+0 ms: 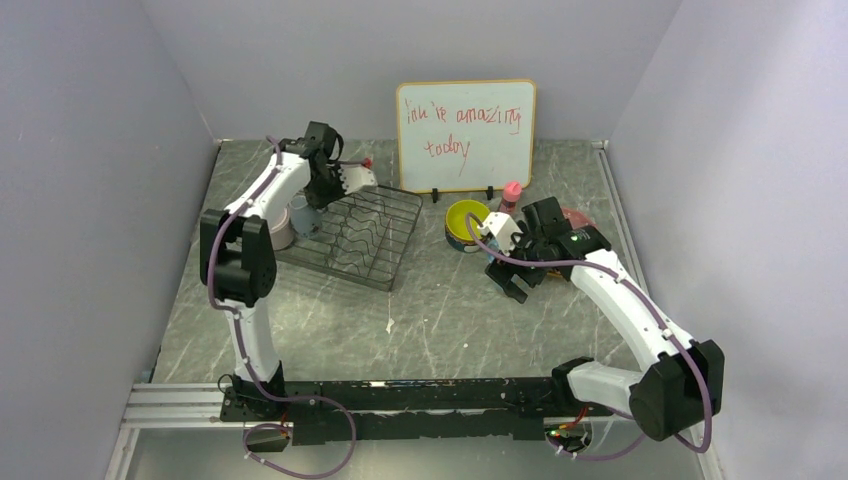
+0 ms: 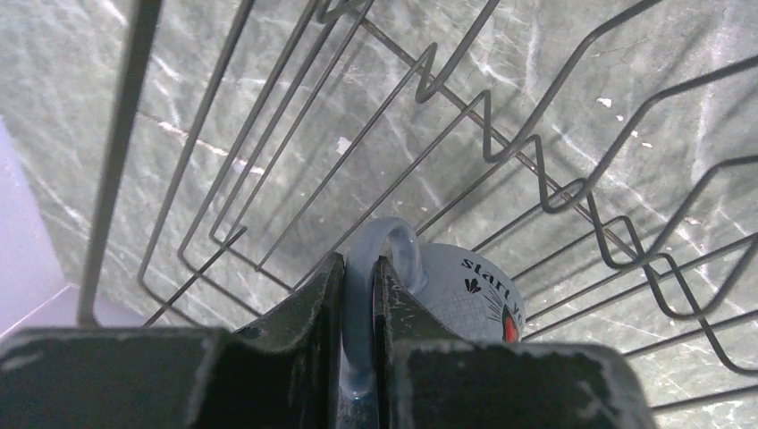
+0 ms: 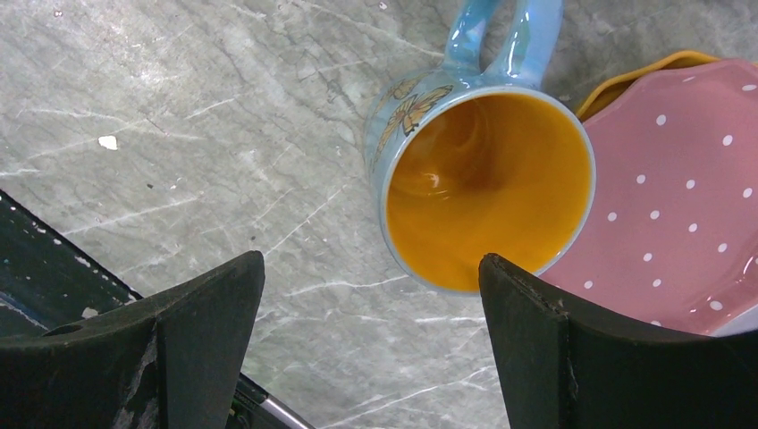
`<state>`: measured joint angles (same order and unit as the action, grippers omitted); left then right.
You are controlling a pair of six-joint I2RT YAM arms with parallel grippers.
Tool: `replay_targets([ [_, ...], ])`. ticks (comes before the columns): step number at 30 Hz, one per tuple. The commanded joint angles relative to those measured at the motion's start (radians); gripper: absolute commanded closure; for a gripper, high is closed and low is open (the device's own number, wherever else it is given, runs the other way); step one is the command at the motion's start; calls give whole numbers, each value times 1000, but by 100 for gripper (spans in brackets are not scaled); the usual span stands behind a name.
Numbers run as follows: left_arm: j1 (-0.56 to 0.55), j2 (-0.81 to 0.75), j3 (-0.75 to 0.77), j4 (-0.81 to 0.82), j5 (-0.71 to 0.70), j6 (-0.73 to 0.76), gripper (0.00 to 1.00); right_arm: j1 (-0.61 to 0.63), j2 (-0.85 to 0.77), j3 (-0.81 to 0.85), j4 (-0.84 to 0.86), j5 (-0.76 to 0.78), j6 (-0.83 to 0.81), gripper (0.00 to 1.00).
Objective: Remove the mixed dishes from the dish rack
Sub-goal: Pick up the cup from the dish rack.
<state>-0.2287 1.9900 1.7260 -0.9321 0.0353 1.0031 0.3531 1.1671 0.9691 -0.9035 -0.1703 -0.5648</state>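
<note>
The left tool point(image 2: 358, 308) is pinched narrow on the looped handle of the pale lilac ceramic mug with black lettering point(image 2: 469, 299). The handle stands upright between the two fingers, at the far left end of the black wire dish rack point(image 1: 362, 240). Whether the mug's base rests on the wires or hangs above them cannot be told. The step in hand looks like taking this mug out. Next comes a straight lift until it clears the wavy dividers and the raised side wire, then a carry to bare table point(image 1: 440, 320).

The right tool point(image 3: 368, 268) stands wide and holds nothing. It hovers over the blue glazed mug with the orange inside point(image 3: 487, 188), which stands upright touching the pink speckled plate point(image 3: 679, 197).

Room is tight behind the rack, where the white board with red writing point(image 1: 465, 135) stands, and the side wall is near on the left. The open stretch lies in front of the rack, between the two arms.
</note>
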Motion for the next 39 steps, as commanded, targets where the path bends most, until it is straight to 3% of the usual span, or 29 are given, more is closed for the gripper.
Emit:
replay_targets([
  [1,0,-103,1,5,-18,-14,97,-3,14,59,20,-22,-1,7],
  [11,17,-201,-24,80,45,-86,97,-4,49,160,20,-55,-14,8],
  [21,48,-281,20,147,159,-263,98,-5,62,278,72,-130,-11,8],
  [29,84,-343,31,209,267,-521,97,-4,71,367,163,-243,43,7],
  [39,90,-454,-69,335,557,-900,97,-2,86,408,414,-448,254,8],
])
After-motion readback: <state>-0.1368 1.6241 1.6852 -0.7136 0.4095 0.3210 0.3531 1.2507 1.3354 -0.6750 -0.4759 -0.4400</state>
